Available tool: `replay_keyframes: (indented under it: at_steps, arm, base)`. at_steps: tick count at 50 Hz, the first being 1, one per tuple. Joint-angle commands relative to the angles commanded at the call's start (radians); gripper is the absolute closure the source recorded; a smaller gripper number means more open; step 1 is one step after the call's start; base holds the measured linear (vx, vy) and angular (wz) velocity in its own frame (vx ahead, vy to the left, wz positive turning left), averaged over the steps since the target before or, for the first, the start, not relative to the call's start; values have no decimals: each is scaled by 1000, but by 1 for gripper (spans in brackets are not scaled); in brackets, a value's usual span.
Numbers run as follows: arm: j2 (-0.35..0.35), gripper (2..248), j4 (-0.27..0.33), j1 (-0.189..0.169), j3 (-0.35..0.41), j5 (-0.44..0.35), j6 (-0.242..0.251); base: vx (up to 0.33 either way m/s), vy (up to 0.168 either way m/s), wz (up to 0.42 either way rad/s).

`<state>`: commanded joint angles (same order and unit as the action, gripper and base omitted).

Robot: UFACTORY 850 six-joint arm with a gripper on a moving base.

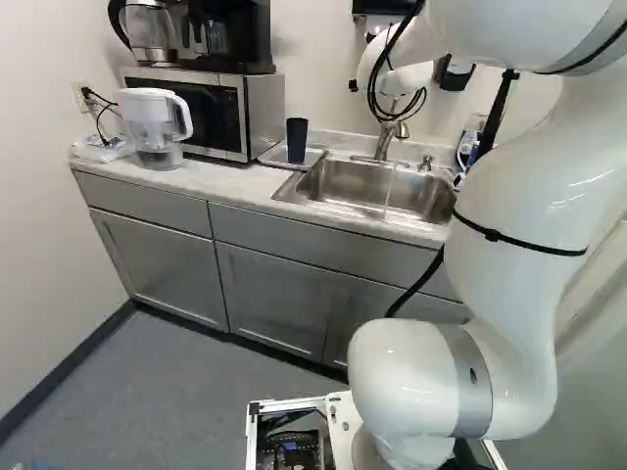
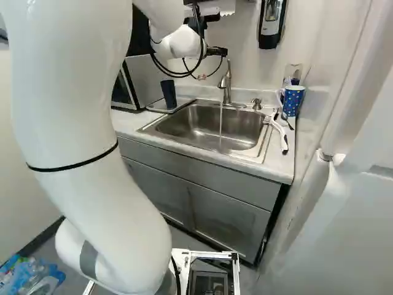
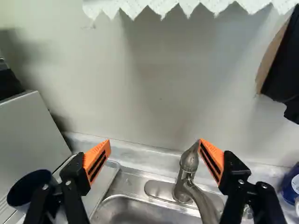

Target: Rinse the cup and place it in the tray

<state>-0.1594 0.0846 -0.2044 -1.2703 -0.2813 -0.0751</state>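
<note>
My gripper (image 2: 216,51) hangs over the sink's back edge, near the faucet. In the wrist view the gripper (image 3: 154,142) is open, its orange-padded fingers wide apart with nothing held between them. A dark cup (image 1: 297,140) stands upright on the flat tray (image 1: 276,157) left of the sink; the wrist view shows the cup (image 3: 29,187) beside one finger. A blue patterned mug (image 2: 293,100) stands at the counter's right end. Water runs from the faucet (image 2: 226,86) into the steel sink (image 2: 212,126).
Left of the tray are a microwave (image 1: 263,113) and a white pitcher (image 1: 157,122). A white-handled brush (image 2: 279,132) lies right of the sink. The soap dispenser (image 2: 272,21) hangs on the wall above. Bottles (image 2: 31,276) lie on the floor at the left of the right base view.
</note>
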Motion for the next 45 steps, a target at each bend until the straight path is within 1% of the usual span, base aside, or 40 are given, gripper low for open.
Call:
replay_keyframes:
  at_steps: [17,45]
  arm:
    - [-24,3,0,-14,-61,79,0]
    - [-89,3,0,-27,-137,79,0]
  base:
    - [0,0,0]
    - [0,0,0]
